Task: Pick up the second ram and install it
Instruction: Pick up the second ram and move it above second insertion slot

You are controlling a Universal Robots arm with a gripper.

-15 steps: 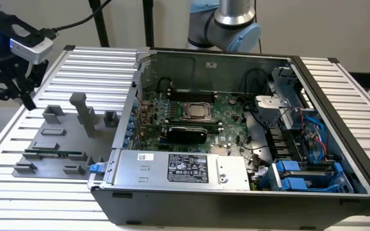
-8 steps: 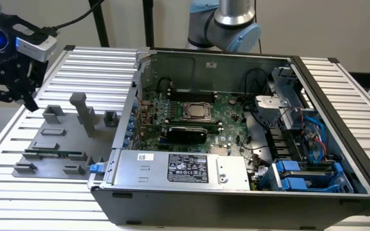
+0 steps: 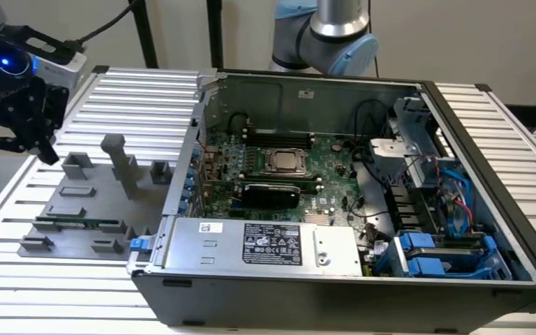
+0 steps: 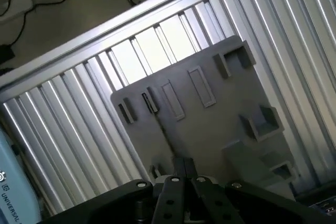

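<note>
**Arm pose.** The gripper (image 3: 42, 146) hangs above the slatted aluminium table (image 3: 26, 293) at the exterior view's far left. It is above the grey holder plate (image 3: 91, 202). A blue light glows on the wrist body above it. The tool points almost straight down toward the plate. A grey arm joint (image 3: 329, 31) shows behind the rear wall of the open computer case (image 3: 306, 91).

**Tool state.** In the wrist view the gripper (image 4: 184, 167) has its fingertips drawn together, with nothing between them. It touches no object.

**Second ram.** The second ram (image 3: 77, 225) sits on the near part of the holder plate, seated on edge between small grey blocks. Its long axis runs roughly level with the table, from the exterior view's left to its right and parallel to the plate's near edge. In the wrist view the second ram (image 4: 164, 132) appears edge-on as a thin dark line across the holder plate (image 4: 210, 129), ending close under the fingertips. It lies well apart from the gripper and outside the case.

**Surroundings.** The green motherboard (image 3: 333, 160) lies flat inside the case.
</note>
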